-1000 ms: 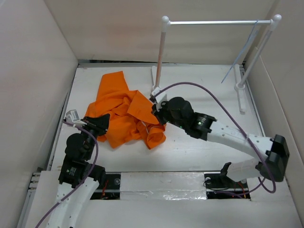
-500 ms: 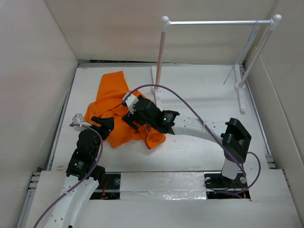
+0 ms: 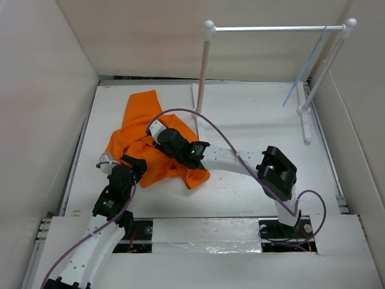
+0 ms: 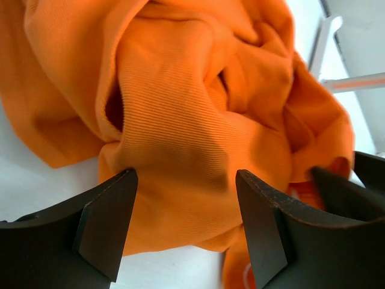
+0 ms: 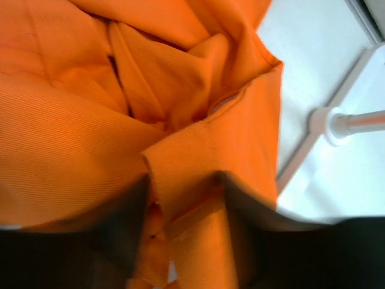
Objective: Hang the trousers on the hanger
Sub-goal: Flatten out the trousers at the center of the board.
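Top view: the trousers [image 3: 139, 117] lie crumpled on the left half of the desk [image 3: 252, 120], well apart from the hanger [image 3: 305, 71], which hangs at the right end of the rack [image 3: 274, 28] crossbar. Left tool [image 4: 185, 192]: jaws spread at the heap's near-left edge, facing a bulge of cloth, nothing clamped. Right tool [image 5: 183, 198]: over the heap's middle, its blurred fingers flank a raised fold; whether they pinch it cannot be told.

Both arms have white shells between black joint housings: the left arm [image 3: 90, 247] at seven o'clock, the right arm [image 3: 228, 159] from five o'clock. A thin purple cable [image 3: 180, 110] trails each. Jaws are matte black wedges.
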`<state>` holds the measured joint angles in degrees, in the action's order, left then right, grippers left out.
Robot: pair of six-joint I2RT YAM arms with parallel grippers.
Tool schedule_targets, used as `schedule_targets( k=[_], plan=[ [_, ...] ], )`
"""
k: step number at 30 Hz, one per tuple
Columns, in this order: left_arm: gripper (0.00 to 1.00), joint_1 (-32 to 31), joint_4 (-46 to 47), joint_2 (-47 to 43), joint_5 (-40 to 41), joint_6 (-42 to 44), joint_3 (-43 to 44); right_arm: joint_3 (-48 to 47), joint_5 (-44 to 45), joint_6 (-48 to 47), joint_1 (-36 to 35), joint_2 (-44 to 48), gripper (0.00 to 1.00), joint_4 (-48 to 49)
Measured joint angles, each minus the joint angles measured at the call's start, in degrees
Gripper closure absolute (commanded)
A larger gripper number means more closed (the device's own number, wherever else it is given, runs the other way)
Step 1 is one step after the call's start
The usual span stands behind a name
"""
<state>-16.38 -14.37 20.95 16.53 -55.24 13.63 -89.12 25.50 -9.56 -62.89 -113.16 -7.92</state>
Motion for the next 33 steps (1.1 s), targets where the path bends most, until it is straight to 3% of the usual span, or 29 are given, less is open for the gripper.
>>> schedule_targets(
  k=[3, 4, 6, 7, 9, 10, 11, 18, 23, 29, 33],
  plan=[
    [0.36, 0.00, 0.90, 0.87, 0.11, -0.02, -1.14, 0.00, 1.79, 0.00, 0.55, -0.15, 0.90, 0.26],
    [0.41, 0.00, 1.46, 1.14, 0.15, 0.00, -1.49, 0.04, 2.43, 0.17, 0.72, -0.02, 0.96, 0.59],
    [0.54, 0.00, 2.91, 1.99, 0.20, 0.00, -2.23, 0.87, 3.21, 0.66, 1.46, 0.90, 1.00, 1.53],
    [0.71, 0.00, 3.96, 2.60, 0.17, 0.20, -2.71, 2.36, 3.61, 0.83, 1.88, 2.16, 1.00, 2.21],
    [0.86, 0.00, 5.99, 4.28, 0.00, 0.63, -3.50, 7.13, 4.66, 1.25, 2.78, 6.47, 1.00, 2.82],
    [0.97, 0.00, 6.62, 5.22, -0.07, 1.05, -3.65, 9.66, 5.16, 1.51, 3.13, 9.22, 1.00, 2.86],
    [1.00, 0.00, 7.21, 6.03, -0.20, 1.22, -3.65, 12.20, 5.64, 1.70, 3.52, 12.07, 1.00, 3.21],
    [1.00, 0.00, 8.85, 8.02, -1.42, 3.72, -0.07, 27.80, 7.52, 5.49, 8.87, 40.17, 1.00, 2.99],
    [1.00, 0.00, 8.96, 4.13, -5.14, 4.83, 3.30, 36.74, 5.14, 10.67, 23.91, 54.01, 0.98, 2.91],
    [1.00, 0.00, 10.19, 3.45, -15.87, 7.85, 3.43, 45.86, -1.51, 16.33, 44.19, 54.60, 0.93, 3.04],
    [1.00, 0.00, 13.79, 8.31, -24.04, 10.14, 3.17, 45.97, -4.63, 18.84, 53.00, 50.16, 0.95, 3.69]
  ],
)
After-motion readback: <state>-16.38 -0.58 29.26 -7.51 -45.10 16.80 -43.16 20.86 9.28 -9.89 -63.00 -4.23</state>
